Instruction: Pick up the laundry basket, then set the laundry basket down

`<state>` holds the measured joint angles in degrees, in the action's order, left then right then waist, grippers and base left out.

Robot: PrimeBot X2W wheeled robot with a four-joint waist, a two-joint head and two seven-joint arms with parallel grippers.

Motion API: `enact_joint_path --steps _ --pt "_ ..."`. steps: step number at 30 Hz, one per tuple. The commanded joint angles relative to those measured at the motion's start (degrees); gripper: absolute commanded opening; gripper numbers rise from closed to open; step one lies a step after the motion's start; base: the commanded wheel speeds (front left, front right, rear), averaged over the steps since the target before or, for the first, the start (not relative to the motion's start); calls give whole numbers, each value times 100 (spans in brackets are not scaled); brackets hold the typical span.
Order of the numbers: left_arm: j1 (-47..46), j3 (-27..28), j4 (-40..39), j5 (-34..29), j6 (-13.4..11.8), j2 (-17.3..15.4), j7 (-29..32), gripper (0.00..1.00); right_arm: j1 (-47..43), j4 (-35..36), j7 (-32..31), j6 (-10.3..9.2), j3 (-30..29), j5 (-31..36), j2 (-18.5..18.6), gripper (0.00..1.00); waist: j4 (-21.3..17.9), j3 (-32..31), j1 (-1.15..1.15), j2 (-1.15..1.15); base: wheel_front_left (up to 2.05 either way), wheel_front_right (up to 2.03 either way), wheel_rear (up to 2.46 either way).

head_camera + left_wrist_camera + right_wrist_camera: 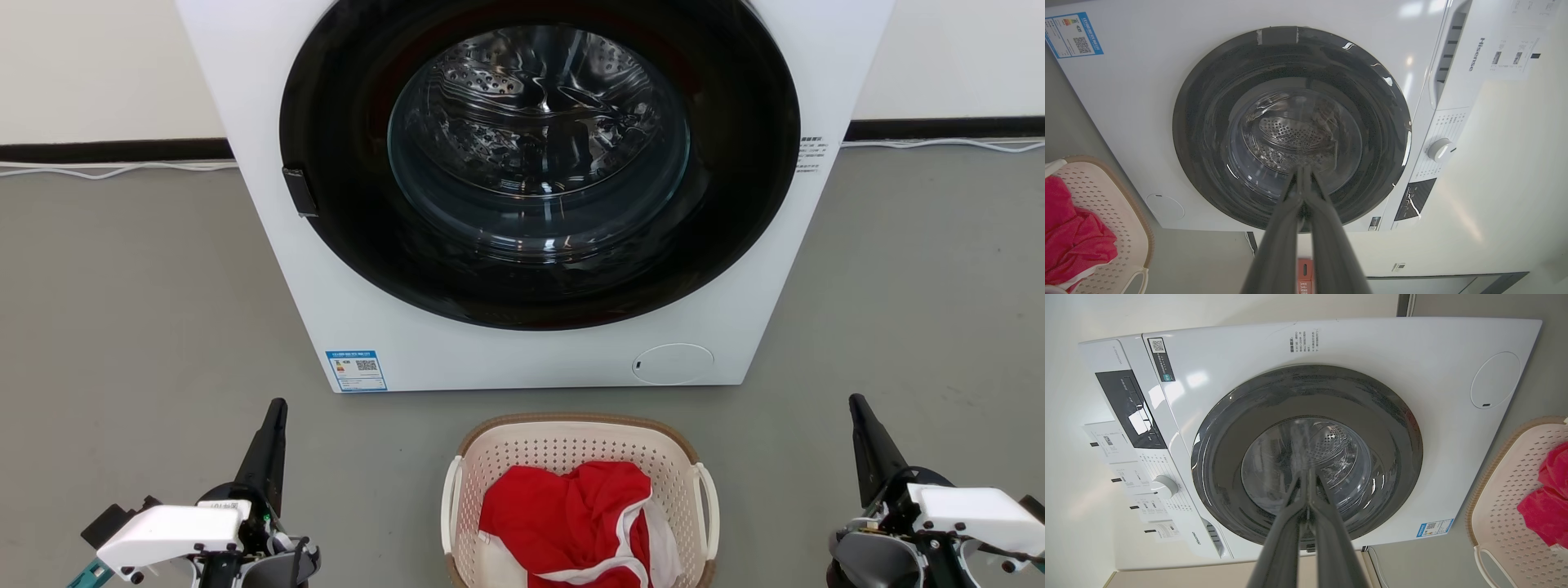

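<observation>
The laundry basket [563, 445], cream-white and perforated with a brown rim and white loop handles, sits on the grey floor in front of the washing machine, with red and white cloth [571, 510] inside. It also appears at the lower left of the left wrist view as the laundry basket [1106, 204], and at the right edge of the right wrist view as the laundry basket [1506, 486]. My left gripper [277, 406] stands shut well to the basket's left, holding nothing. My right gripper [856, 402] stands shut well to its right, also holding nothing. Both point toward the machine.
A white front-loading washing machine [408, 327] with a closed dark round door [539, 163] stands just behind the basket. A wall with a dark baseboard and a white cable runs behind it. Grey floor spreads on both sides.
</observation>
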<state>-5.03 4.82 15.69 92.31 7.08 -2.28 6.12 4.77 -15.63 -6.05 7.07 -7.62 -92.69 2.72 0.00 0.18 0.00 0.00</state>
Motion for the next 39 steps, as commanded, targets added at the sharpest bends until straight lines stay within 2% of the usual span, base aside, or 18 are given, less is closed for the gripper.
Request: enact_joint_path --steps 1,30,31,32,39 --pt "-115 168 -167 -13 41 -60 34 0 141 161 -42 42 112 50 16 0 0 0 0 0 0 0 0" --pt "-115 168 -167 -13 41 -60 34 0 141 161 -42 42 112 50 16 0 0 0 0 0 0 0 0" --pt "0 0 0 -1 0 0 0 0 0 1 1 0 0 0 0 0 0 0 0 0 0 0 0" --pt "4 -1 38 -1 -1 5 -9 100 -6 -32 2 -1 9 -1 -2 100 0 0 0 0 0 0 0" --pt "64 -63 20 -32 0 9 -120 100 -60 15 111 0 116 22 -5 100 6 -10 13 0 0 0 0"
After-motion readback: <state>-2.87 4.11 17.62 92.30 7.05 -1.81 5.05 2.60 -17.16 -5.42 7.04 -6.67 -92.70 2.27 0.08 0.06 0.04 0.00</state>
